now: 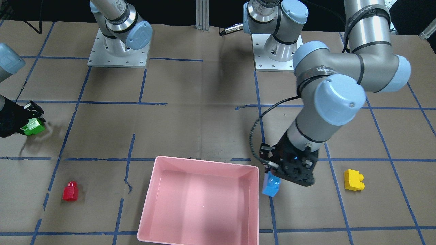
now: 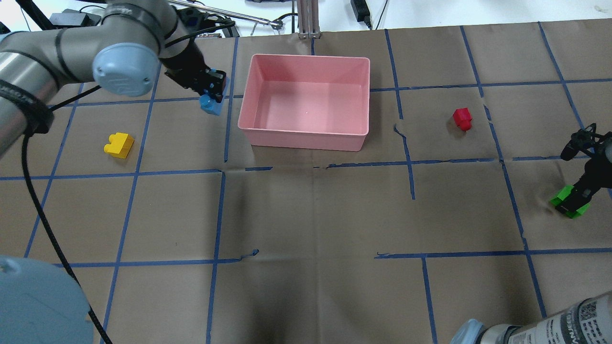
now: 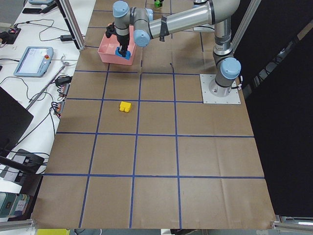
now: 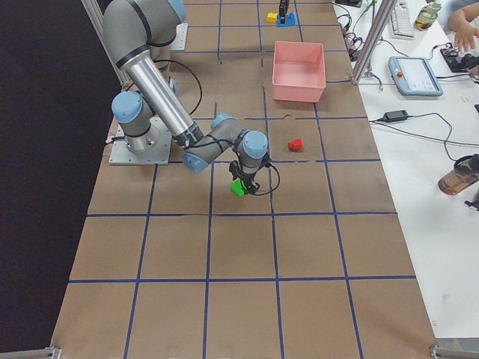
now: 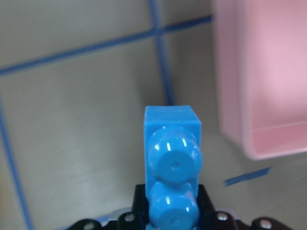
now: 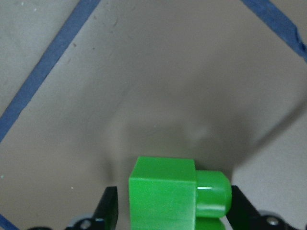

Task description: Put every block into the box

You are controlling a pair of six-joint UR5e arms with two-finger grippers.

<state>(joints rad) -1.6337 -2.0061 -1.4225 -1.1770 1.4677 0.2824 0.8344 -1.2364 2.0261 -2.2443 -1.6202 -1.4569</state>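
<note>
My left gripper [image 1: 274,175] is shut on the long blue brick [image 1: 271,185], which hangs studs out just beside the short wall of the pink box [image 1: 204,160]. In the left wrist view the blue brick [image 5: 171,153] is at the centre and the box rim [image 5: 259,143] is to its right. My right gripper [image 2: 575,195] is closing on the green brick [image 2: 569,202] near the table's right end, low over the paper; the brick [image 6: 165,191] sits between both fingers. The yellow brick [image 2: 119,145] and the red brick [image 2: 463,118] lie loose on the table. The box is empty.
The two arm bases [image 1: 118,54] [image 1: 276,54] stand at the robot's side of the table. Blue tape lines grid the brown paper. A black cable [image 1: 253,131] loops off the left wrist. Tablets and cords lie on a side bench [image 4: 415,75].
</note>
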